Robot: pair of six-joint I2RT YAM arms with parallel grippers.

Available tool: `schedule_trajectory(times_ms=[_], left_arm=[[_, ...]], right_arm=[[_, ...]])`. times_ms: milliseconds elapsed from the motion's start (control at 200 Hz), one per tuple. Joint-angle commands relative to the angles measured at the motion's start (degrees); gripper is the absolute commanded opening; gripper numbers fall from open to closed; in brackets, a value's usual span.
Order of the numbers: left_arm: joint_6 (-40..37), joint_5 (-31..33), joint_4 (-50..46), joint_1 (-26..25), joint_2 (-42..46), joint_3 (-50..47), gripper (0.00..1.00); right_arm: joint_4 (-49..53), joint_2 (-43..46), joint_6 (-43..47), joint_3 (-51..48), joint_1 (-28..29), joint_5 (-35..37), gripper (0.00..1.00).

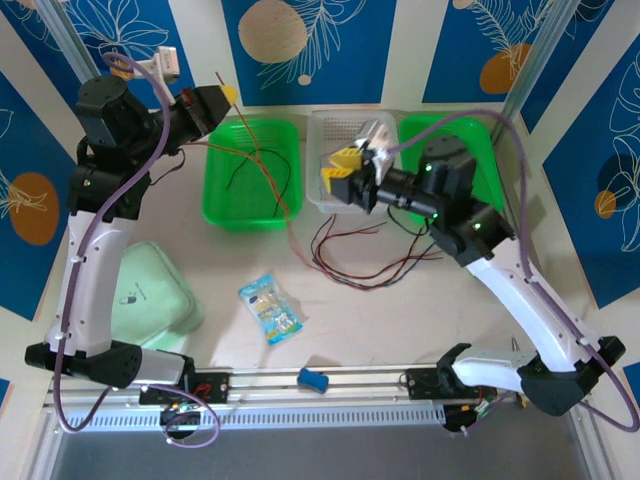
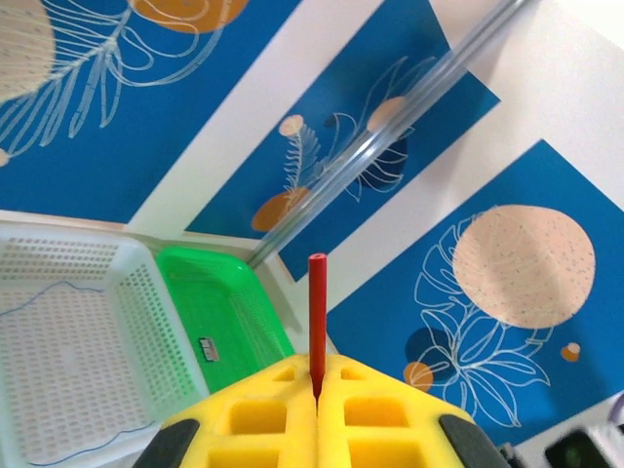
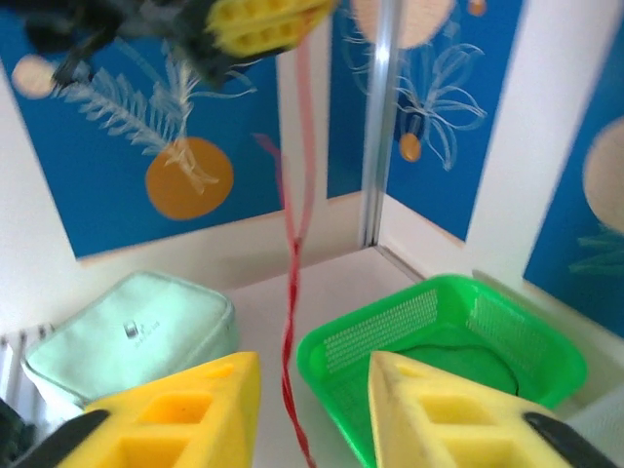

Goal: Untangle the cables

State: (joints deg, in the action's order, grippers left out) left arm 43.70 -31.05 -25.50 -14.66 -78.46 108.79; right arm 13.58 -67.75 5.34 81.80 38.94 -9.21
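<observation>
White table between blue leaf-printed walls; green basket at its far side; left claw high beside it, pinching the red cable, which slants down across the basket toward the tangle on the table; right claw spread, just beyond that tangle, touching no cable.

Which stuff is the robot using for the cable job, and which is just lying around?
For the job: red cable, tangled cables, left gripper, right gripper.
Just lying about: mint pouch, snack packet, small blue thing.
</observation>
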Motion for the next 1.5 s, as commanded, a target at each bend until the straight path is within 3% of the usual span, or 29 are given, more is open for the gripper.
schedule_trajectory(times_ms=[0, 220, 325, 435, 490, 960, 1160, 1495], left_arm=[[0.5, 2.9, 2.9, -3.3, 0.8, -0.1, 0.0], [0.1, 5.1, 4.5, -9.9, -0.6, -1.7, 0.0], [-0.2, 5.1, 4.3, -11.8, -1.5, -0.9, 0.0], [-0.5, 5.2, 4.1, -12.9, -2.2, -0.3, 0.0], [-0.8, 5.6, 3.9, -13.4, -2.4, 0.0, 0.0], [-1.5, 10.6, 5.2, -17.5, -4.3, 1.2, 0.0], [-1.9, 12.4, 4.9, -19.6, -4.6, 1.2, 0.0], [-2.1, 12.9, 4.6, -22.2, -5.3, 2.4, 0.0]], right_arm=[[-9.9, -0.3, 18.7, -1.9, 6.4, 4.2, 0.4], [-15.0, -4.0, 40.2, -2.9, 17.6, 16.9, 0.46], [-15.2, -3.0, 33.6, -1.9, 16.4, 16.2, 0.46], [-15.9, -0.2, 19.9, -2.3, 9.4, 10.0, 0.47], [-14.3, 0.4, 17.6, -1.8, 7.2, 8.4, 0.46], [-12.6, -1.2, 37.6, -2.3, 13.2, 17.2, 0.47], [-13.1, -5.8, 44.7, -0.4, 15.9, 26.4, 0.53], [-16.6, -7.5, 40.9, -2.1, 10.8, 27.5, 0.55]])
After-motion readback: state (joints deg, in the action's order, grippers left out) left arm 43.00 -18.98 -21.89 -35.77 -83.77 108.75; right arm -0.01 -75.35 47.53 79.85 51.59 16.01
